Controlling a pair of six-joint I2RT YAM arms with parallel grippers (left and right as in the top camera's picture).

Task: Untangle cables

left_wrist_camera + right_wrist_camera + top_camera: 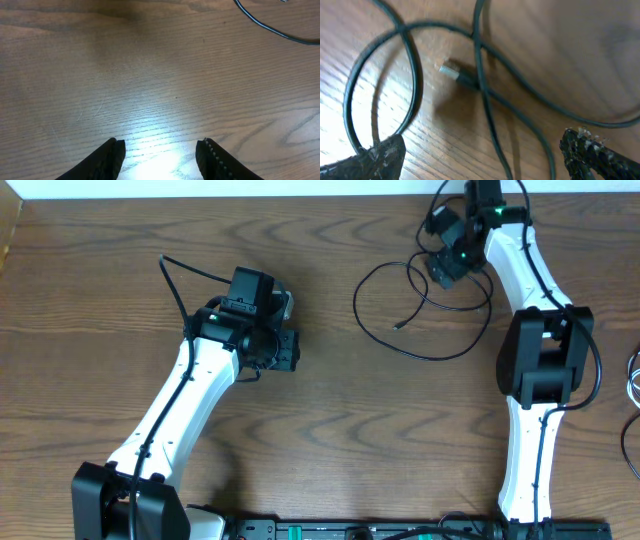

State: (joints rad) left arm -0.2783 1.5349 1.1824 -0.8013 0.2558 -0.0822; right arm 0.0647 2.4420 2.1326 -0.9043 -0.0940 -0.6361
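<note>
Right fingertips (382, 157): two dark, rough pads at the bottom corners of my right wrist view.

Right gripper (482, 147): my jaws are spread wide and hold nothing. It hangs low over the table (150, 75) near the far edge.

Black cable (479, 45): thin, lying loose on the wood under my right gripper. One loop curves down to my left-hand pad; I cannot tell whether it touches. Two strands run down through the gap between my pads, and another sweeps off to the right. The strands cross one another above the gap. From overhead the cable forms wide loops right of the table's centre, near the far edge.

Plug (456, 73): small, with a metal tip, lying flat just beside the upright strand, tip pointing left.

Left gripper (160, 150): my jaws are partly apart over bare wood, with nothing between them. It sits left of centre, well apart from the black cable, a short arc of which shows in the top right corner of my left wrist view.

White cable (634, 375): pale loops at the right table edge, cut off by the frame and well apart from the black cable.
</note>
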